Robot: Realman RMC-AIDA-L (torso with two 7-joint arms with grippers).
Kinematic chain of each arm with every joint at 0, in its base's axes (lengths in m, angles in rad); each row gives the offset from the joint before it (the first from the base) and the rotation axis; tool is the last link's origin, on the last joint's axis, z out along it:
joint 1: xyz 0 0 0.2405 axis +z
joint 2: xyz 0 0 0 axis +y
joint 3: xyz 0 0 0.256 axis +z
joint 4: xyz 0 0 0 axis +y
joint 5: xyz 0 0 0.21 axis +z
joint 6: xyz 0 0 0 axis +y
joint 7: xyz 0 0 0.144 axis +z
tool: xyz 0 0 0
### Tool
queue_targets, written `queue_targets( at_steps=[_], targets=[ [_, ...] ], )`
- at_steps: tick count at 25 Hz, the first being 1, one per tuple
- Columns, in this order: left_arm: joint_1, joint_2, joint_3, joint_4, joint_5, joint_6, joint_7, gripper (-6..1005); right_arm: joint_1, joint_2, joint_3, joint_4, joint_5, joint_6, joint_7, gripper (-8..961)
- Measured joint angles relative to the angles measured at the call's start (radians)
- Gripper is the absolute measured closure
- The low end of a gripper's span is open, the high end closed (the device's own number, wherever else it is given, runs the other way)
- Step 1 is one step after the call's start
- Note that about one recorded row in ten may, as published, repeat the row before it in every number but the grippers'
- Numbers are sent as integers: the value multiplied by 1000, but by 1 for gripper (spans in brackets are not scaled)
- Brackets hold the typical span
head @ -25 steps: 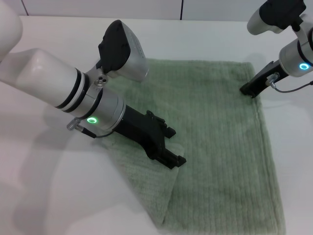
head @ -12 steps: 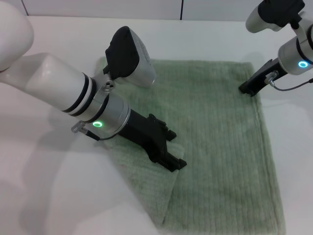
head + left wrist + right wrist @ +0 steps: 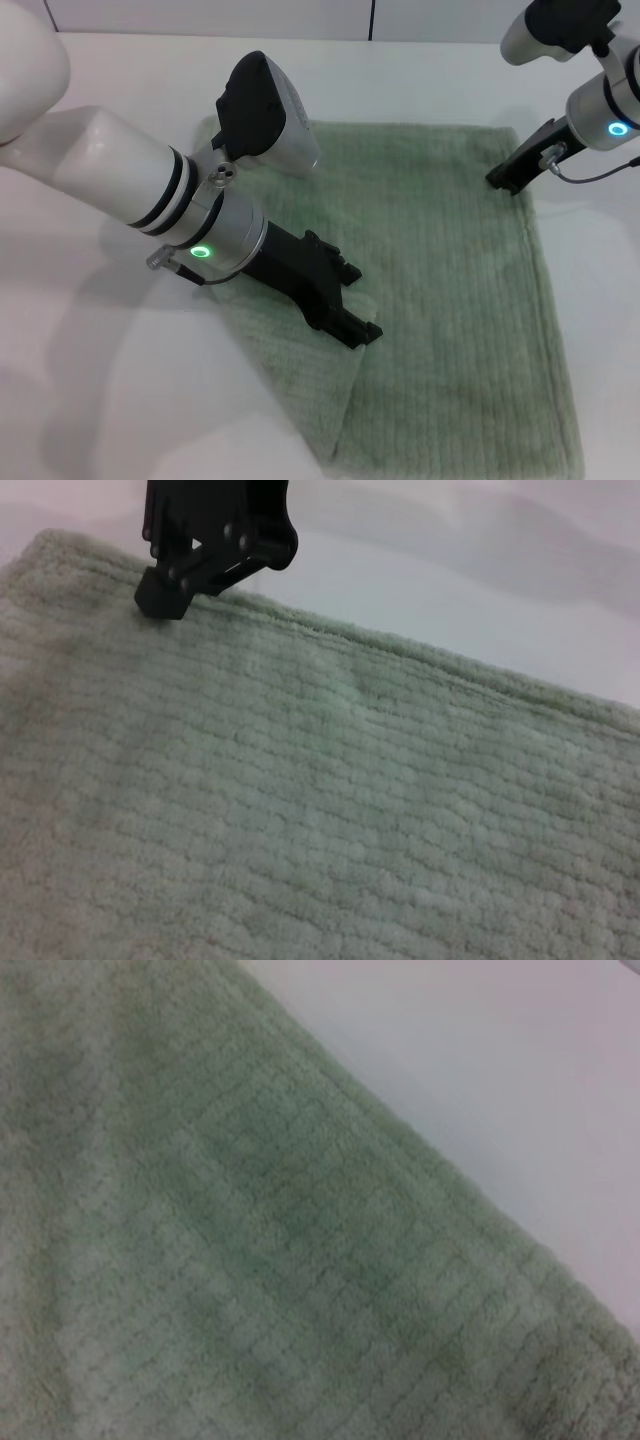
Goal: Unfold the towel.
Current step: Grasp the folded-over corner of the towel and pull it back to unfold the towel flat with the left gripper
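The pale sage-green towel (image 3: pixel 450 290) lies flat on the white table, with its near left part folded over as a triangular flap (image 3: pixel 300 370). My left gripper (image 3: pixel 358 332) is low over the towel's middle left, open at the flap's corner. My right gripper (image 3: pixel 500 182) rests its closed tip on the towel's far right edge, near the corner. It also shows in the left wrist view (image 3: pixel 160 592), touching the towel's border. The right wrist view shows only the towel's pile (image 3: pixel 250 1240) and its edge.
The white table (image 3: pixel 100 400) surrounds the towel on all sides. My bulky left forearm (image 3: pixel 130 180) crosses above the towel's left edge. A wall seam (image 3: pixel 372 18) runs along the table's far side.
My left arm has dipped a little, then held still. My right gripper has barely moved.
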Motion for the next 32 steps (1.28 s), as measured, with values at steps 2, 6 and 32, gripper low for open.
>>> queue_targets(
  at_steps=[2,6,32],
  targets=[
    [-1,0,1,0,0,0,0,214,1,0,0,0,0,0,0,954],
    [-2,0,1,0,0,0,0,215,1,0,0,0,0,-1,0,954],
    [-20,-1,8,-10,0,0,-2,221,0,-1,0,2,0,-3,0,953]
  ],
)
